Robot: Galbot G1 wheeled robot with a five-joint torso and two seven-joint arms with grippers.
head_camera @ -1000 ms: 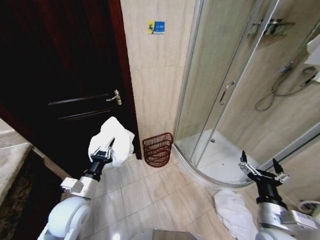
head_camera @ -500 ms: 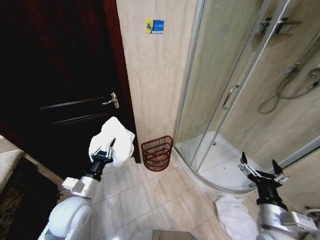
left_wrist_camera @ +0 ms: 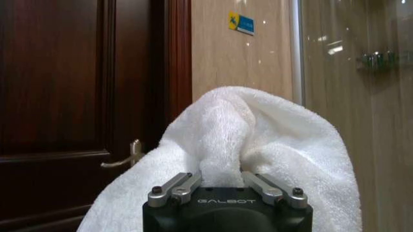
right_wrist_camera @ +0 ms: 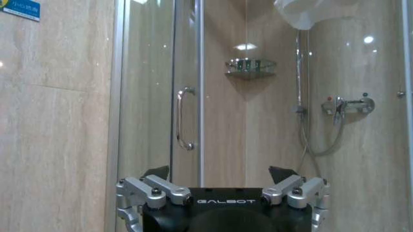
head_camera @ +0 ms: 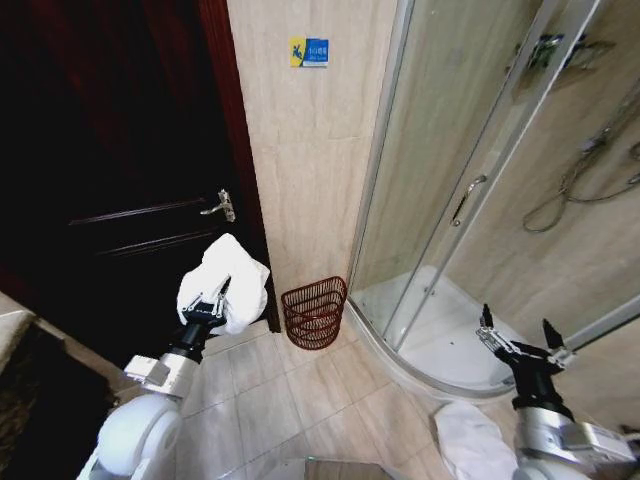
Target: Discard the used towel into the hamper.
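A: Item one: left hand — status?
B: Clenched on the bunched white terry towel, carrying it raised before the dark wooden door.
A: Dark reddish-brown wire hamper?
B: Standing on the tiled floor against the wall, sitting slightly lower in the head view than a second ago; only the camera is shifting, so the towel's drop is still pending.
A: Right hand?
B: Spread open, idling by the glass shower enclosure.

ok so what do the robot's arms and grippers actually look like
Both arms have rounded white shells near the body, then silver-grey wrist joints and black forearm sections. The left gripper and right gripper each have a black housing marked GALBOT in pale letters, with silver-grey metal linkage bars fixed by dark screws. The right one's jaws end in black tips.
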